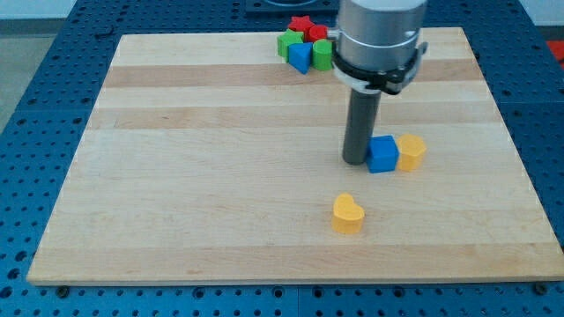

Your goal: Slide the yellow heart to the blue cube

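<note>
My tool, a bare rod tip (pixel 355 161) grasping nothing, stands touching the blue cube (pixel 382 154), while the yellow heart (pixel 347 213) lies below it toward the view's bottom, so a careless swing could shove the cube away.

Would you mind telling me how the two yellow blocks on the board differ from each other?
The yellow heart is lobed with a notch on top; the other yellow block looks faceted, perhaps hexagonal. The yellow heart stands alone toward the view's bottom; the other yellow block touches the blue cube on its right side. My tip sits just left of the blue cube, well above the heart. Both share the same yellow colour and similar size.
</note>
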Action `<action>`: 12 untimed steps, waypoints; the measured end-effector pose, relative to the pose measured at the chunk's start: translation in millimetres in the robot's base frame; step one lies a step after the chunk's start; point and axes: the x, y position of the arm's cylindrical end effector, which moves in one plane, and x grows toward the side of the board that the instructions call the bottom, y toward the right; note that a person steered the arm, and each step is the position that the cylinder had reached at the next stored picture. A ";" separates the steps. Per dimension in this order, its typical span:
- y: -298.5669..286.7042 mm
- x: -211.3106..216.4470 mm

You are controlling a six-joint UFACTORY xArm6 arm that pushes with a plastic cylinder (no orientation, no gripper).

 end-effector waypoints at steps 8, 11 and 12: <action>-115.9 131.7; -24.2 130.0; -23.2 114.9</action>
